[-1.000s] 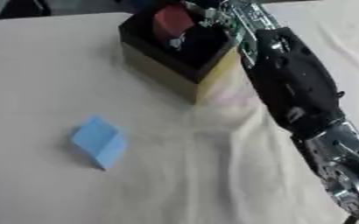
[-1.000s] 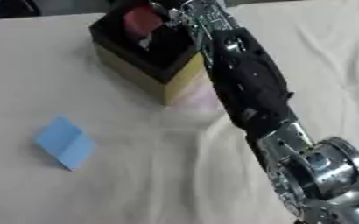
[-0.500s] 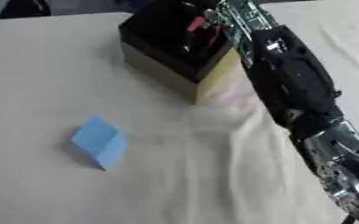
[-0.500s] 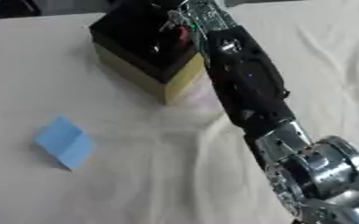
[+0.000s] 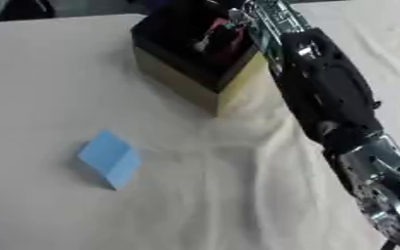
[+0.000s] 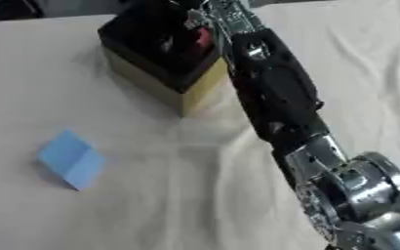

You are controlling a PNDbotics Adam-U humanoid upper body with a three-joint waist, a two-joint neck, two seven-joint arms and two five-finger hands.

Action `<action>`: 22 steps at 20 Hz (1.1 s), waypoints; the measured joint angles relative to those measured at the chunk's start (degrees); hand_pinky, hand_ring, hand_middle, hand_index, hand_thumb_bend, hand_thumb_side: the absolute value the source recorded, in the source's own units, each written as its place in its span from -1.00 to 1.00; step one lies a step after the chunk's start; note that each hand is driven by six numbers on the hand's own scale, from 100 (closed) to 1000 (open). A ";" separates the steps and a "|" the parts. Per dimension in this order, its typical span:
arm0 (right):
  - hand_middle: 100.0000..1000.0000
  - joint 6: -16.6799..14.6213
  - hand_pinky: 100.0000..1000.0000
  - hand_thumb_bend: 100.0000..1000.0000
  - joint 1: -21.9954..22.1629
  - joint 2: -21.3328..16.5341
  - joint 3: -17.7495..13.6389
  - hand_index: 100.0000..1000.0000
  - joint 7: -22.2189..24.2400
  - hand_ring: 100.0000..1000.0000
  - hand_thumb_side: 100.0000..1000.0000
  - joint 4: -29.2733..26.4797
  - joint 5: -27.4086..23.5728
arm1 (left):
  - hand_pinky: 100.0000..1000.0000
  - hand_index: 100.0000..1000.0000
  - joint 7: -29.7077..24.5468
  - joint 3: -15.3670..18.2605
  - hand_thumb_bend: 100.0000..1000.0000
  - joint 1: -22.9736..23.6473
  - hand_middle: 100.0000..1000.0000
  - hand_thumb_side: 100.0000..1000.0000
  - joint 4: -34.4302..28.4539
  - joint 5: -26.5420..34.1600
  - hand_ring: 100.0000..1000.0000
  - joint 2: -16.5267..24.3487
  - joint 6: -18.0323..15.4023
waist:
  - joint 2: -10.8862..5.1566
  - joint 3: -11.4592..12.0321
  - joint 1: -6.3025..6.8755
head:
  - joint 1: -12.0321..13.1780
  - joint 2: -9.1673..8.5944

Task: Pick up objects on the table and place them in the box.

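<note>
The box (image 5: 174, 84) has yellow outer walls and a black inside and stands at the top middle of the cloth-covered table. My right hand (image 5: 244, 19) reaches down into it from the upper right, its fingers open above a red object (image 5: 229, 40) that sits low inside the box. A light blue block (image 5: 110, 157) lies alone on the cloth at the lower left, far from the hand. My left hand shows in no view.
My black right forearm (image 5: 323, 93) slants from the lower right corner up to the box and covers its right side. The cream cloth (image 5: 237, 195) is wrinkled in front of the box. A dark shape (image 5: 24, 9) sits at the far left edge.
The right hand has stayed at about the same height inside the box. The blue block has not moved.
</note>
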 measured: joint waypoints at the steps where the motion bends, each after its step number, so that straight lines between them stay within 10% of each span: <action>1: 0.34 -0.07 0.49 -0.70 0.00 -0.31 0.21 0.82 -0.07 0.60 -0.08 -0.76 -1.18 | 0.26 0.28 0.01 0.00 -1.00 0.00 0.27 0.70 0.00 0.00 0.36 0.00 0.01 | -0.12 -0.06 0.00 | 0.07 0.01; 4: 0.22 -0.21 0.49 -1.00 0.11 -1.46 0.92 0.72 -0.22 0.55 -0.20 -3.48 -4.75 | 0.26 0.28 0.03 0.00 -1.00 0.00 0.27 0.70 0.00 -0.01 0.36 0.00 0.03 | -0.35 -0.32 0.09 | 0.39 0.03; 22: 0.14 2.48 0.51 -1.00 12.50 -15.79 8.30 0.66 -2.82 0.43 0.19 -40.16 -43.04 | 0.33 0.36 1.65 -0.50 -1.00 -2.12 0.33 0.66 0.00 -3.62 0.44 6.36 2.53 | -1.30 -1.57 0.53 | 5.19 3.55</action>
